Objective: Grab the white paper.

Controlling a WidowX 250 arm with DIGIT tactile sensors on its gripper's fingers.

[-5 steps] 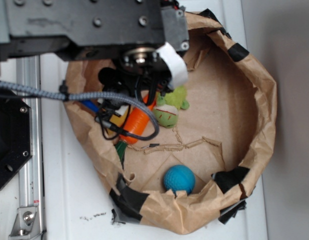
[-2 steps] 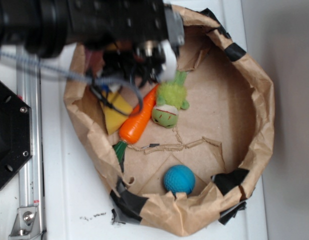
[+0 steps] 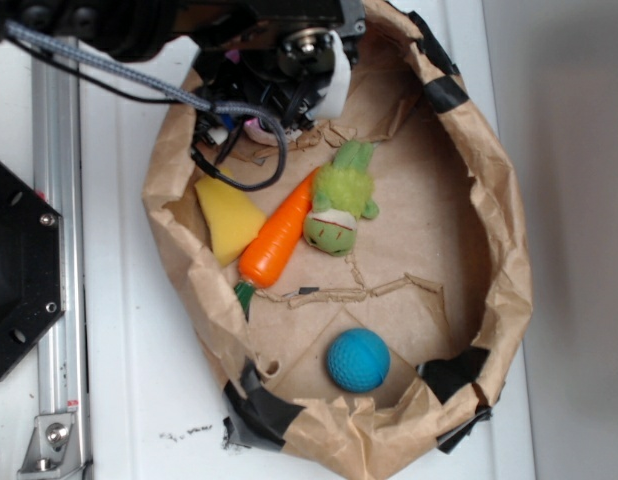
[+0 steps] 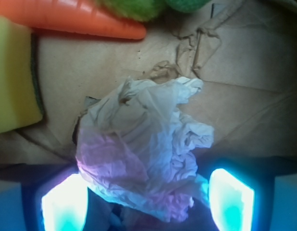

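Right, through the wrist camera I see my gripper [image 4: 147, 202] spread wide, one fingertip [image 4: 64, 202] glowing on each side of the white paper [image 4: 148, 159], whose near edge lies between them, not yet pinched. The wad sits on the floor of the brown paper bag [image 3: 509, 250], near its top edge under the arm. Beyond it lie the yellow sponge [image 4: 14, 72], the carrot [image 4: 76, 17] and the green plush [image 3: 341, 200]. I judge this the approach; next I descend slightly and close.

crumpled matt white paper [image 4: 148, 154], glossy plastic carrot [image 3: 279, 235], rough brown paper bag [image 3: 509, 230].
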